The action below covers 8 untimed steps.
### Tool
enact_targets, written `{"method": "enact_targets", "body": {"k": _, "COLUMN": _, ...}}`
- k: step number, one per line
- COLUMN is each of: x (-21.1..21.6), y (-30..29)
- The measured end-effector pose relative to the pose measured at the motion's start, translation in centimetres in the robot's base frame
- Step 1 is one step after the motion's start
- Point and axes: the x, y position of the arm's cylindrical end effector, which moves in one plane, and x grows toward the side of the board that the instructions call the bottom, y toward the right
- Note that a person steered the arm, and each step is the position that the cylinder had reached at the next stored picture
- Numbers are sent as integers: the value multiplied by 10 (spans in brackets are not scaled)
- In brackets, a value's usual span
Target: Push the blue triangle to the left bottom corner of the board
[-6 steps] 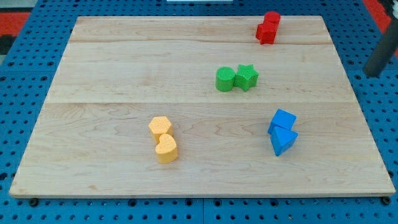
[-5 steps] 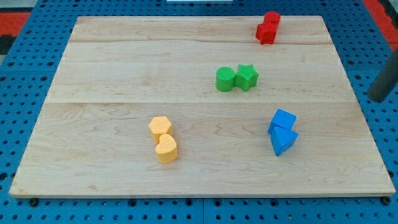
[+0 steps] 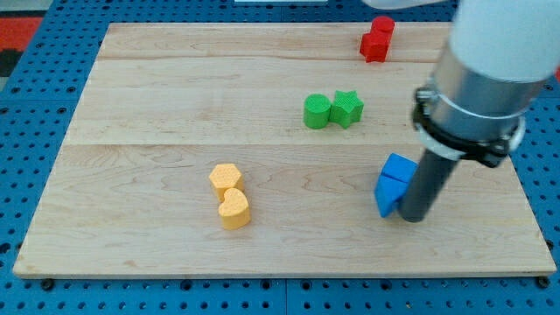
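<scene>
One tip [image 3: 413,219] touches blue triangle [image 3: 386,199] from the view's right | you see no pincer | placed so to push it toward the left.

Arm reaching down at the view's right, rod planted on the board.
The pale arm housing fills the upper right corner, a dark ring clamp beneath it, and the straight dark rod runs down and slightly leftward to my tip [image 3: 412,216], set low on the view's right side.
</scene>
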Motion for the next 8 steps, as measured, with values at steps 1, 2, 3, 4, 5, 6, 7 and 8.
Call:
{"method": "enact_targets", "body": {"k": 1, "x": -26, "y": -35}}
{"method": "enact_targets", "body": {"k": 2, "x": -62, "y": -41}}
{"method": "enact_targets", "body": {"k": 3, "x": -90, "y": -37}}
{"method": "enact_targets", "body": {"k": 4, "x": -98, "y": -57}}
{"method": "enact_targets", "body": {"k": 5, "x": -96, "y": -109}}
{"method": "enact_targets", "body": {"k": 6, "x": -114, "y": -126}}
{"method": "enact_targets", "body": {"k": 7, "x": -110, "y": -176}}
{"method": "enact_targets", "body": {"k": 8, "x": -82, "y": -199}}
